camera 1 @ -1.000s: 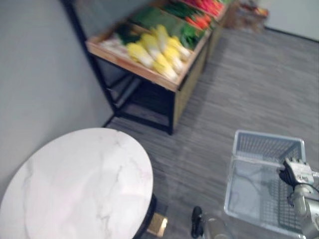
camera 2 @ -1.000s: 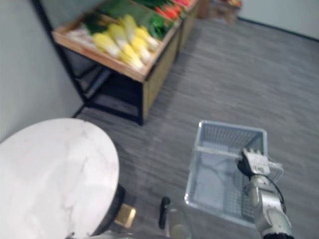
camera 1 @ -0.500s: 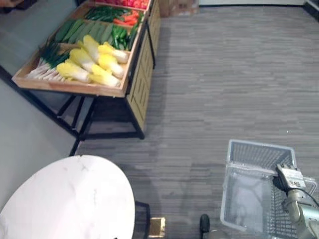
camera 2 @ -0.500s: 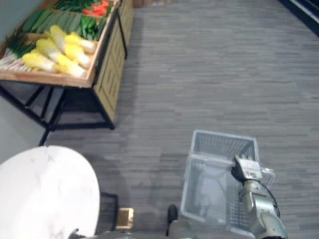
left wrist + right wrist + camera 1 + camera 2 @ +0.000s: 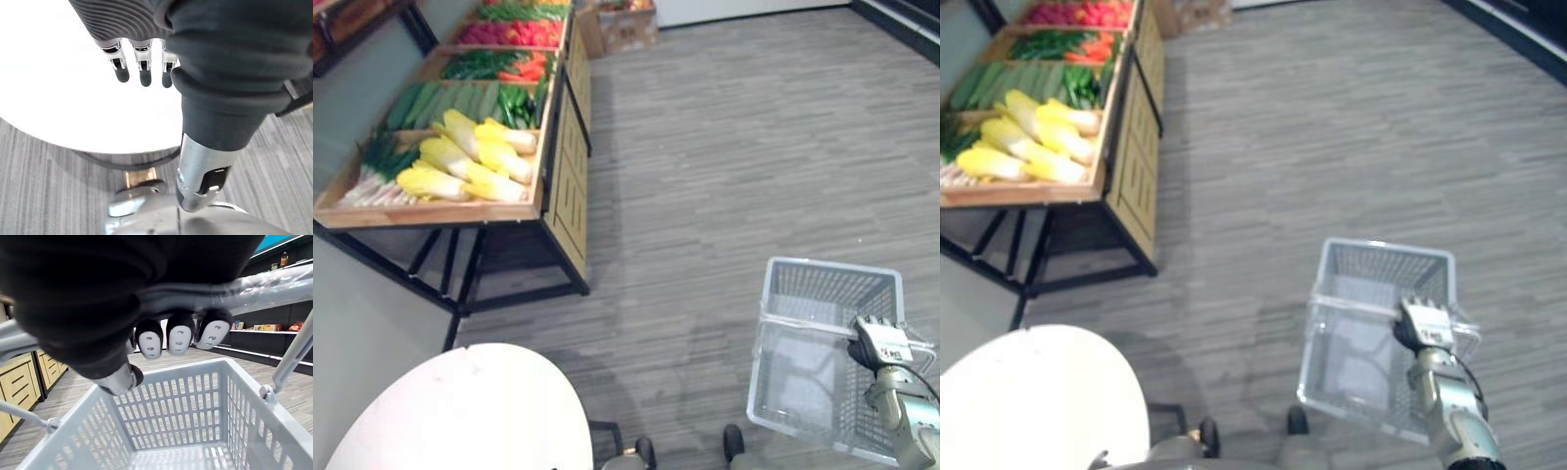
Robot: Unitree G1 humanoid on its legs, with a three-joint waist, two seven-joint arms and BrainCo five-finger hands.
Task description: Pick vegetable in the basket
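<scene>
Camera moved since the earlier frames: the whole picture shifted and more of the vegetable stand (image 5: 556, 201) now shows. The basket (image 5: 830, 270) is still held in the right hand (image 5: 880, 344).

Left eye view: napa cabbages (image 5: 470, 166) lie on the stand at far left, well apart from both the basket and the right hand. Basket hangs above the grey floor (image 5: 734, 147) at lower right. The right arm comes up from the bottom right corner, with the hand on the handle, over the right side of the basket. Round white table (image 5: 460, 416) at bottom left.

Right eye view: same layout. Long green vegetables (image 5: 999, 83) lie behind the cabbages, with red ones (image 5: 1082, 14) further back.

Left wrist view: left hand (image 5: 143, 62) hangs over the white table, fingers straight and loose, holding nothing.

Right wrist view: right hand's fingers (image 5: 179, 339) are curled round the grey handle (image 5: 274, 286), with the basket's mesh walls and bottom below them.
</scene>
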